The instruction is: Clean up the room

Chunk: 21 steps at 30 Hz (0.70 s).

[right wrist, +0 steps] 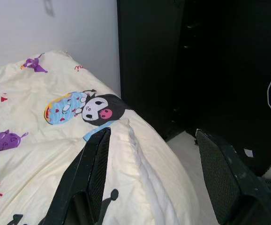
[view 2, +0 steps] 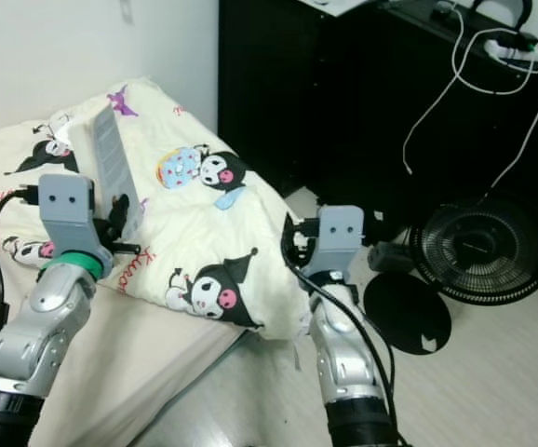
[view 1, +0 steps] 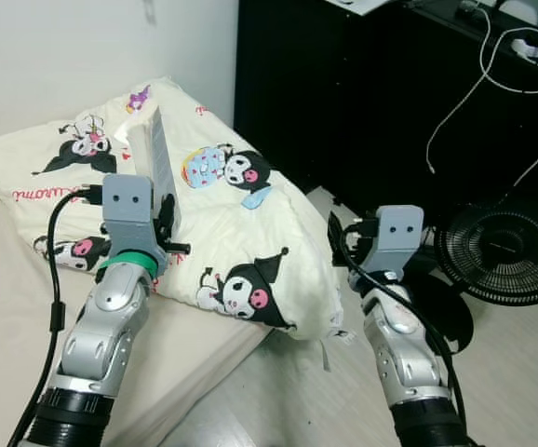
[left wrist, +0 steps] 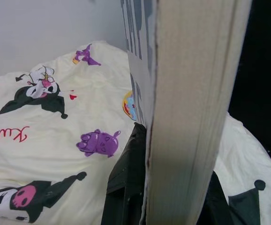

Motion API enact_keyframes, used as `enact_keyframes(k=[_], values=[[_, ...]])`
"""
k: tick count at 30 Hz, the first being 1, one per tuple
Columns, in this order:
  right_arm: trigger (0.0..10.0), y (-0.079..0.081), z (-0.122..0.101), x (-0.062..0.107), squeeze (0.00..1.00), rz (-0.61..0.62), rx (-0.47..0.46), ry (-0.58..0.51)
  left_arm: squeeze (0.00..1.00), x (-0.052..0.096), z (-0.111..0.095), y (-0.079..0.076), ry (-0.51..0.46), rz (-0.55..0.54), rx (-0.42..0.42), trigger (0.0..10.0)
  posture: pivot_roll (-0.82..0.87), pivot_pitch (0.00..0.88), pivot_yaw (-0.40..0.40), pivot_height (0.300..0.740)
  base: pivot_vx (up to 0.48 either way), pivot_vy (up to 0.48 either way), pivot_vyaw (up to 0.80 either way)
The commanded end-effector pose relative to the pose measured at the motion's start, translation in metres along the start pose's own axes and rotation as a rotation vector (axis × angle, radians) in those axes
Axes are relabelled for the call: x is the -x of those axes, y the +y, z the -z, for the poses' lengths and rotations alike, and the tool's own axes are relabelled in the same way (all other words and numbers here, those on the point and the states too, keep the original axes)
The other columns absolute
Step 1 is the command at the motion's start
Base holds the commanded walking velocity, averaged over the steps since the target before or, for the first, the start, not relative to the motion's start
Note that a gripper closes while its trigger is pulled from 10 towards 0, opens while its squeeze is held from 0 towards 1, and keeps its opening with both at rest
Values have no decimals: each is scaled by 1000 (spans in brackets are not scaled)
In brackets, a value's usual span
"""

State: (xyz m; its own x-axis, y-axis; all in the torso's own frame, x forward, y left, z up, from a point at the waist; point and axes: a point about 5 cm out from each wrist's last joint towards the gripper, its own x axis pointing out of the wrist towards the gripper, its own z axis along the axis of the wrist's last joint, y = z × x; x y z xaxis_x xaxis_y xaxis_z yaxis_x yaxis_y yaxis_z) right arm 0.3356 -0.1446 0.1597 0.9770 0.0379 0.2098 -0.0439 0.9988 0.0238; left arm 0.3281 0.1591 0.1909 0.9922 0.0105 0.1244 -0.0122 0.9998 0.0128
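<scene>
1. The left end effector [view 1: 164, 226] is clamped on the lower end of a book [view 1: 151, 154], which stands upright above the quilt [view 1: 250, 233] on the bed [view 1: 8, 279]. In the left wrist view the page edges rise straight up from between the black fingers [left wrist: 126, 187].
2. The step in hand looks like carrying the book off the bed to wherever it belongs. The grip sits low on a tall, thin thing, so keep the wrist level and move slowly. A quick swing could lever the book out of the fingers.
3. Keep the book upright or tip it toward the arm, not away.
4. The right end effector [right wrist: 149, 187] hangs with its 2 fingers spread wide and nothing between them, at the quilt's edge near the black cabinet [view 1: 362, 93].
5. When turning, mind the fan [view 1: 502, 251] and the white cable [view 1: 492, 84] on the right. Both could snag the right arm.
</scene>
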Motion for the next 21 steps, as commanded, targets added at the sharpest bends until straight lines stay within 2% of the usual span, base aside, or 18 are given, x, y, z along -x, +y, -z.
enact_keyframes(k=[1,21], values=[[10000,-5,5,3,0,19,2,15,0,2,3,-1,9,4,-2,10000,-2,65,-1,740,-401,0,0],[10000,-4,8,5,0,18,6,18,0,1,5,-4,18,14,-2,10000,-8,64,6,740,-406,0,0]])
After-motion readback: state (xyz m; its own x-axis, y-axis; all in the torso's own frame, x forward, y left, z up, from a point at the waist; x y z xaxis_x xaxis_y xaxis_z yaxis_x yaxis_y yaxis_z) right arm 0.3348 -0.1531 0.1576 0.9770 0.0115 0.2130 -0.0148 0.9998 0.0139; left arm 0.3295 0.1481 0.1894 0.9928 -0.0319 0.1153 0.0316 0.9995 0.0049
